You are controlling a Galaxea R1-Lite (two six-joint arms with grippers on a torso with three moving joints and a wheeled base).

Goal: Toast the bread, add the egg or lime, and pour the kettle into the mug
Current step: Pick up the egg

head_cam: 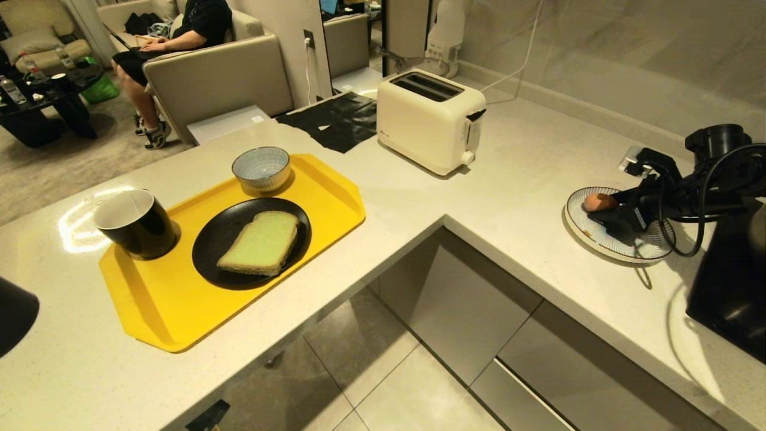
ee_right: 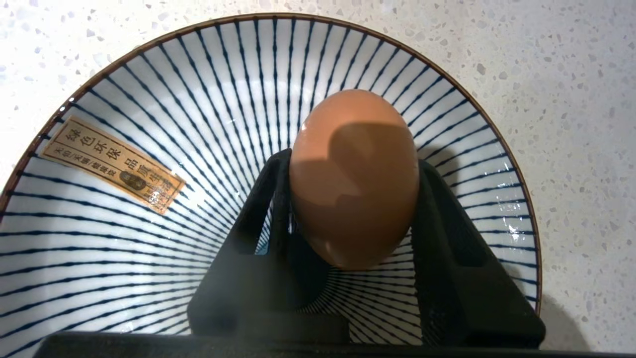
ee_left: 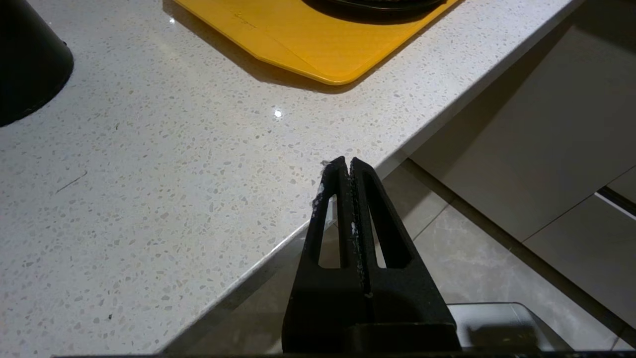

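Right gripper [ee_right: 354,199] jaws pinch the egg [ee_right: 354,174] over a striped plate [ee_right: 149,99] (left gripper [ee_left: 346,166] jaws pressed together).

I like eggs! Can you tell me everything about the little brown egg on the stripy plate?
The small, smooth, orange-brown egg looks whole, with no cracks showing. It sits over the blue-and-white striped plate on the speckled pale counter. The right gripper has a black finger against each side of it.

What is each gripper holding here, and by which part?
The right gripper clasps the egg across its middle, one finger on each side, over the striped plate. The left gripper is shut on nothing.
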